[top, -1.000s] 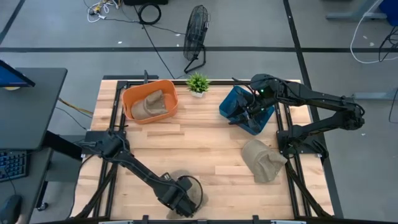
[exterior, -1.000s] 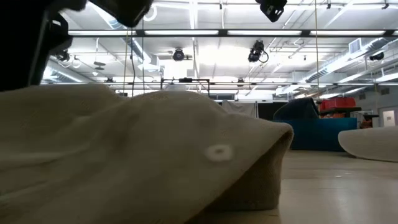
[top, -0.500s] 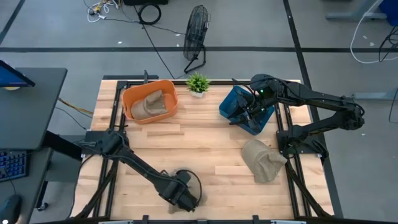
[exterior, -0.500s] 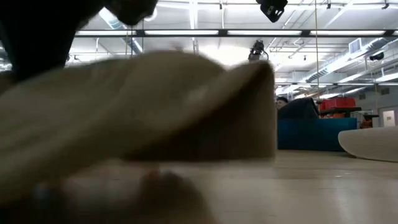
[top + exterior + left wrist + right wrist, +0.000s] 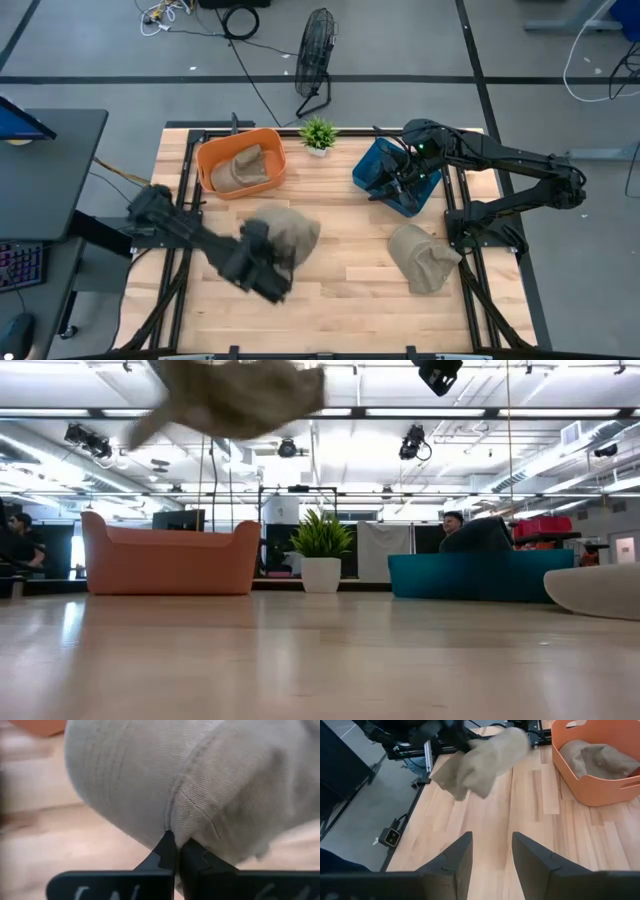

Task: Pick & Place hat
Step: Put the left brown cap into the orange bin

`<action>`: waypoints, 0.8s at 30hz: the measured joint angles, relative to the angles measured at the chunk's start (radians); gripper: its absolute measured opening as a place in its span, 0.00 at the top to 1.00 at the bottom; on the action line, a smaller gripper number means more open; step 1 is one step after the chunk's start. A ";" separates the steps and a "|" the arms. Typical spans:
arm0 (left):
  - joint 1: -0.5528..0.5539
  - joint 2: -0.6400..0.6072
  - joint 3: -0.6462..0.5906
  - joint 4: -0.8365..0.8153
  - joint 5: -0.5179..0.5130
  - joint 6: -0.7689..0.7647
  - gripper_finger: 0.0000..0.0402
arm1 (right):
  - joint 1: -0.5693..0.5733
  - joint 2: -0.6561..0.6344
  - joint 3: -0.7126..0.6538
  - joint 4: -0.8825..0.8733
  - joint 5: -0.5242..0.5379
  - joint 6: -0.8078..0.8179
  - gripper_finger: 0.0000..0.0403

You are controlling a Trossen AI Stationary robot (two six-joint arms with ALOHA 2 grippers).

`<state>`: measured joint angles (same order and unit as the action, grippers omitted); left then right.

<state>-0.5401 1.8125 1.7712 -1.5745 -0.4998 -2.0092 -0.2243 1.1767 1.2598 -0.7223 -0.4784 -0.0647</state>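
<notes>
Left wrist view: jaws pinch hat [image 5: 200,785] (unlabelled).

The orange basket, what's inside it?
A tan hat lies crumpled inside the orange basket. Whatever might sit underneath that hat is covered, so I cannot tell.

The left gripper [image 5: 268,262] pinches a hat [image 5: 285,235] above the table [image 5: 340,240], left of centre, in front of the orange bin [image 5: 240,163]. That bin, at the back left, holds a second hat [image 5: 238,168]. A plant [image 5: 318,133] stands between it and the blue bin [image 5: 395,175], over which the right gripper [image 5: 400,172] hangs. A third hat [image 5: 422,257] lies front right.
</notes>
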 joint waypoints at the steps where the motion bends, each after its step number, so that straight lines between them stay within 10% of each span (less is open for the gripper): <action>1: 0.022 -0.031 -0.022 0.023 -0.041 0.004 0.98 | 0.000 0.000 0.000 0.001 0.000 0.000 0.65; 9: 0.277 -0.125 -0.045 0.005 -0.178 0.084 0.99 | 0.000 0.000 0.000 0.002 0.000 -0.014 0.65; 24: 0.651 -0.139 -0.044 0.003 -0.138 0.125 0.98 | 0.000 0.000 0.000 -0.015 0.047 -0.049 0.65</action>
<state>0.1106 1.6733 1.7267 -1.5710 -0.6374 -1.8845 -0.2241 1.1767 1.2598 -0.7374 -0.4315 -0.1139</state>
